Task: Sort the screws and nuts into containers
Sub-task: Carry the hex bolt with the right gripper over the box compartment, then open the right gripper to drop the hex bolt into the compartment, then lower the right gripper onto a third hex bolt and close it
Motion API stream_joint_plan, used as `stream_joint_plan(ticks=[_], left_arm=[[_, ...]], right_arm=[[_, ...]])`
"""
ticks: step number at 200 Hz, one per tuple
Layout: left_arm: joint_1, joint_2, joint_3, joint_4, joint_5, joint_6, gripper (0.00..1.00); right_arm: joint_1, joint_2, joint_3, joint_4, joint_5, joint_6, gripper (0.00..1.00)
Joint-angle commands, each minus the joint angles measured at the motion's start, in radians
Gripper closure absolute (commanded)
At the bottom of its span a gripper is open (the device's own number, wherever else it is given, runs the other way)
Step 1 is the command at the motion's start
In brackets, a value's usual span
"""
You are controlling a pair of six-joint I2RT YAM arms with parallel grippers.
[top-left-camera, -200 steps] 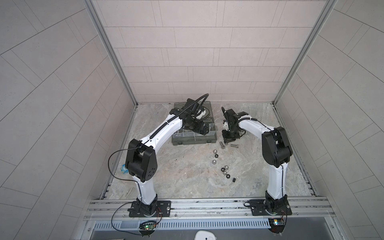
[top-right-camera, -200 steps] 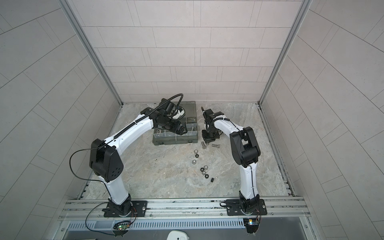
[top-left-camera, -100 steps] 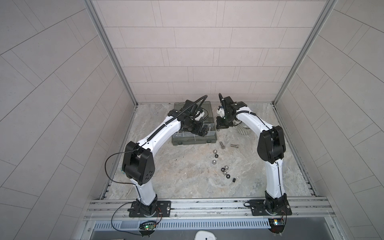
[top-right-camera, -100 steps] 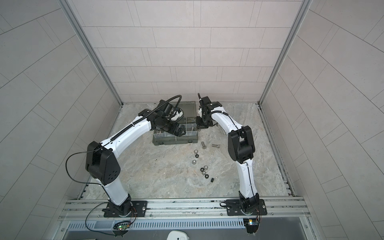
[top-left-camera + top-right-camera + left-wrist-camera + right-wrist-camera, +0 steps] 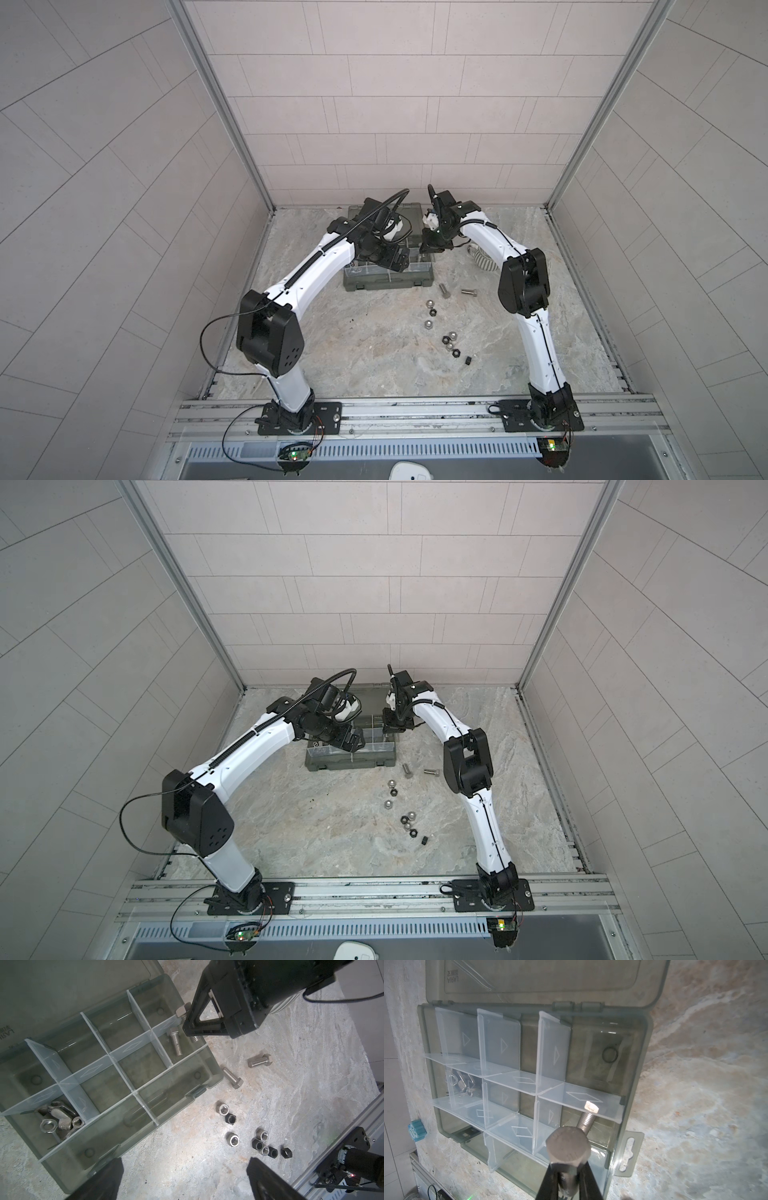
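The grey-green organizer case (image 5: pixel 388 282) (image 5: pixel 349 763) lies open at the back of the table, its containers split by clear dividers. My right gripper (image 5: pixel 569 1167) (image 5: pixel 190 1029) (image 5: pixel 432 247) is shut on a silver screw (image 5: pixel 568 1145) (image 5: pixel 181 1012), held above the case's right-end compartment. Another screw (image 5: pixel 175 1044) lies in that compartment. Wing nuts (image 5: pixel 60 1118) fill a left compartment. Two screws (image 5: pixel 232 1077) (image 5: pixel 444 290) and several silver and black nuts (image 5: pixel 233 1139) (image 5: pixel 451 343) lie on the table. My left gripper (image 5: pixel 185 1167) (image 5: pixel 395 259) hovers open over the case's front edge, holding nothing.
A striped mug (image 5: pixel 484 259) sits behind my right arm, right of the case. The case's lid (image 5: pixel 542 978) lies flat behind it. A small blue part (image 5: pixel 415 1130) lies near the table's edge. Tiled walls close in three sides.
My right gripper rose from the loose screws on the table and swung left over the case's right end, carrying a screw. The left arm shifted only slightly.
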Motion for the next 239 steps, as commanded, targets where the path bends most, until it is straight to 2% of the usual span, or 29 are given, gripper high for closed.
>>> stream_joint_plan(ticks=[1,24,48,55,100,157,190,239], left_arm=[[0.013,-0.033,-0.014,-0.032,-0.014,0.015,0.0],[0.022,-0.03,-0.013,-0.031,-0.006,0.015,0.0],[0.029,-0.021,-0.008,-0.025,0.011,0.008,0.0],[0.03,-0.017,-0.005,-0.024,0.017,0.008,0.0],[0.031,0.01,0.023,-0.016,0.04,-0.007,0.0],[0.008,0.018,0.01,0.064,0.068,-0.061,0.0],[-0.029,0.047,0.021,0.079,0.075,-0.076,0.0],[-0.044,0.041,0.018,0.088,0.068,-0.101,0.0]], right_arm=[[0.006,0.015,0.019,-0.015,-0.017,0.008,0.8],[0.005,0.012,0.019,-0.024,-0.019,0.001,0.76],[0.003,-0.003,0.019,-0.038,-0.014,-0.008,0.59],[0.003,-0.011,0.02,-0.044,-0.007,-0.012,0.57],[-0.031,-0.125,-0.04,-0.135,0.108,-0.089,0.59],[-0.075,-0.315,-0.425,-0.111,0.272,-0.123,0.59],[-0.071,-0.36,-0.522,-0.057,0.228,-0.104,0.59],[-0.012,-0.33,-0.554,-0.013,0.196,-0.096,0.6]])
